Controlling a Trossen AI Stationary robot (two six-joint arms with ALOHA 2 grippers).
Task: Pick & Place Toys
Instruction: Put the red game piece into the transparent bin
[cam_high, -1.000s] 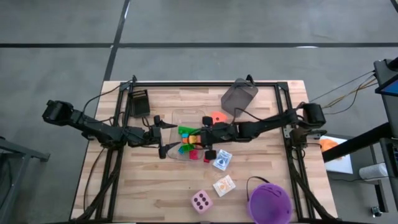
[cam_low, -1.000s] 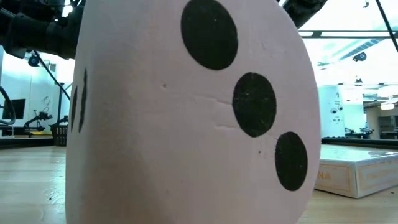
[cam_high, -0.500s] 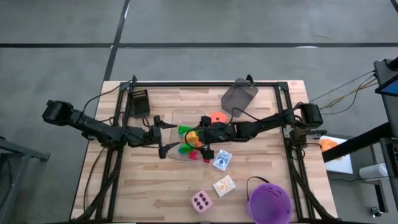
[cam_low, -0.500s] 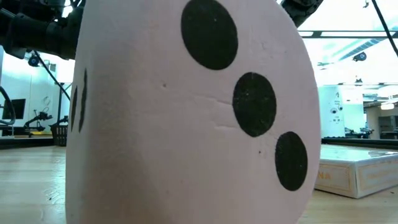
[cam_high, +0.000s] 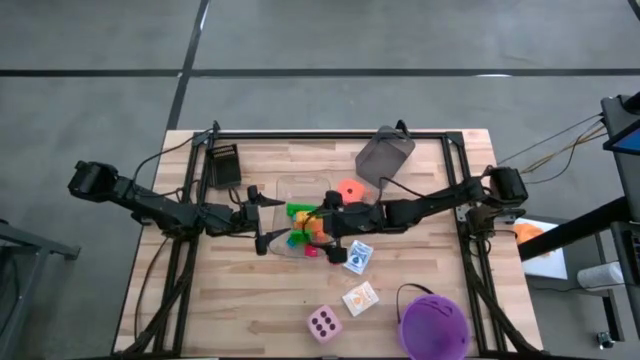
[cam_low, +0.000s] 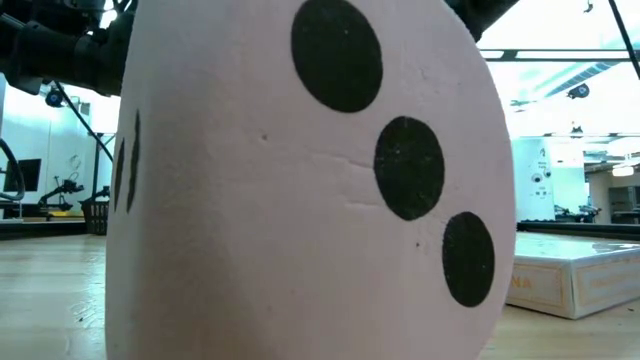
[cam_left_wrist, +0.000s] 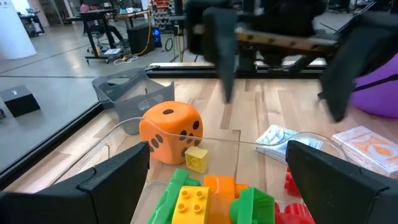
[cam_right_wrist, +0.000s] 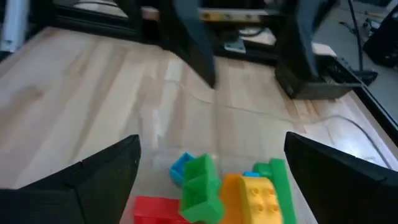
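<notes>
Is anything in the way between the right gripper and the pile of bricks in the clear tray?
Nothing visible blocks it. The right gripper hangs open directly over the bricks in the clear tray, with only air between its fingers and the pile.

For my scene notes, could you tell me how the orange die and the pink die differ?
The orange die sits just outside the clear tray of bricks; the pink die lies on bare wood near the purple bucket, away from both grippers. The pink die fills the low view; the orange one is hidden there. Both have dark dots.
</notes>
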